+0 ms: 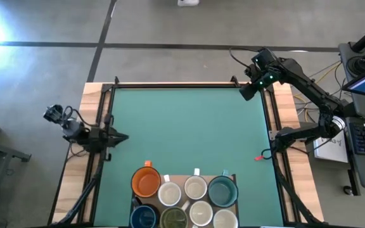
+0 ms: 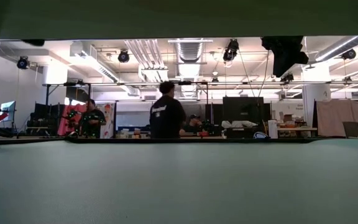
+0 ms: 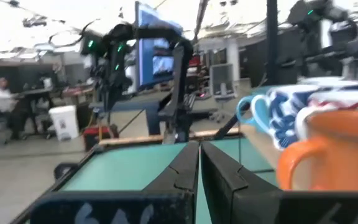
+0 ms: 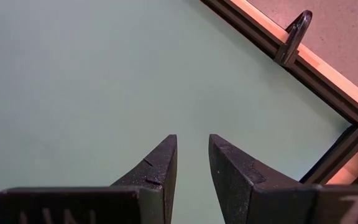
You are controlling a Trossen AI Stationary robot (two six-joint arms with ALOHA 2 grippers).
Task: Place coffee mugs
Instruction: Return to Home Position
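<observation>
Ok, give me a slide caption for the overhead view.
Eight coffee mugs clustered on the shelf at the table edge, left arm and right arm at its sides.

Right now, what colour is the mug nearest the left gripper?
The mug is orange; the high view shows it best.

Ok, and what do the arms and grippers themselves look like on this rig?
Both arms are dark, slim and jointed. The right arm shows green lights near its wrist, with a thin cable looping beside it. The left arm is all dark. The left gripper and right gripper each have two black fingers tapering to wedge tips, with faint pale markings on their base.
</observation>
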